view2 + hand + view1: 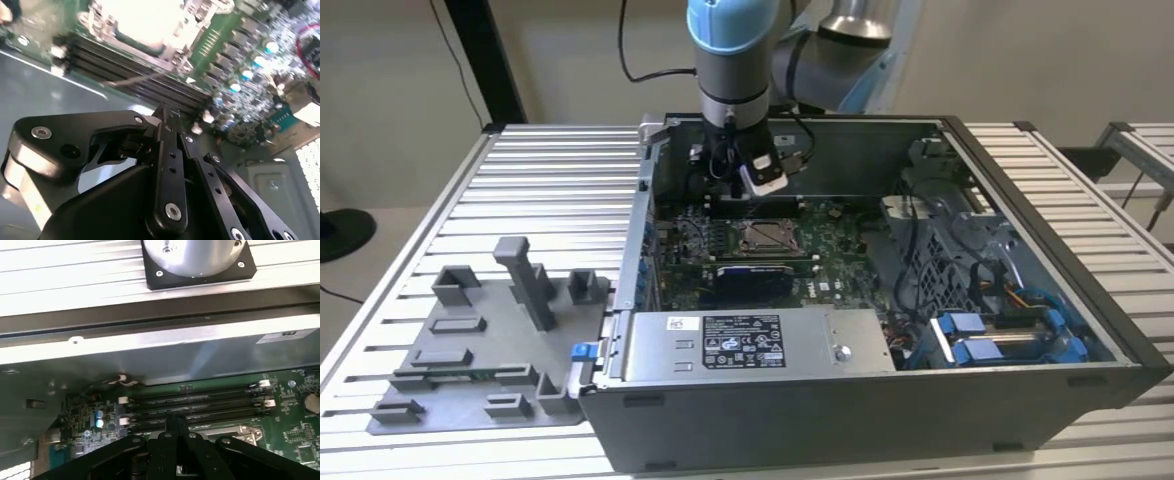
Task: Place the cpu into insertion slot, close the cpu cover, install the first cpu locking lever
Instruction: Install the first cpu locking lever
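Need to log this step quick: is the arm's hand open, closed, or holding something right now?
Hand: closed, tips pressed together over the green circuit board, nothing visible between them.

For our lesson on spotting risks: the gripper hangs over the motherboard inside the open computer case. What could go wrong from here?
1. The gripper sits close above the memory slots; a low move might scrape them.
2. The thin wire lever beside the insertion slot looks easy to miss or bend.
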`<state>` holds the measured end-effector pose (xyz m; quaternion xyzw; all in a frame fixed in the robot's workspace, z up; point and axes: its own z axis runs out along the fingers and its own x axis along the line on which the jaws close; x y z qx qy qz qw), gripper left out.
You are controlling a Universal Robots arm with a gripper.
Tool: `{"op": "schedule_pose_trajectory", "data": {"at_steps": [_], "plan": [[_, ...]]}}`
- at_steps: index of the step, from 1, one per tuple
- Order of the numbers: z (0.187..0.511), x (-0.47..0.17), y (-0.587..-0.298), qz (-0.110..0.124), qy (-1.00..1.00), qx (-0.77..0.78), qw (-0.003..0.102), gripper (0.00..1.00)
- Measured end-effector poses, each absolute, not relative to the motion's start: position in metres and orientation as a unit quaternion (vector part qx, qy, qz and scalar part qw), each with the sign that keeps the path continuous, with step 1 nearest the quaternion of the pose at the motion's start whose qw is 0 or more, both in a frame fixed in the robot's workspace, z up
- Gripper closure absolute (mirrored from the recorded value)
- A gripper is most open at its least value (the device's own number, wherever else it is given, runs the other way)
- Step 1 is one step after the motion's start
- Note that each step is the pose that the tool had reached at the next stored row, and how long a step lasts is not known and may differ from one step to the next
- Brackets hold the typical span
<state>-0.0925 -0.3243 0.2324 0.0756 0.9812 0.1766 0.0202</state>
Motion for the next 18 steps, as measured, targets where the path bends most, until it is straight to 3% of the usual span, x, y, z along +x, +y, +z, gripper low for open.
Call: {"op": "schedule_pose_trajectory", "data": {"at_steps": [14, 18], "plan": [[0.228, -0.113, -0.342, 0.212, 0.975, 0.066, 0.021, 1.0], [0.228, -0.113, -0.343, 0.213, 0.975, 0.065, 0.021, 1.0]]}}
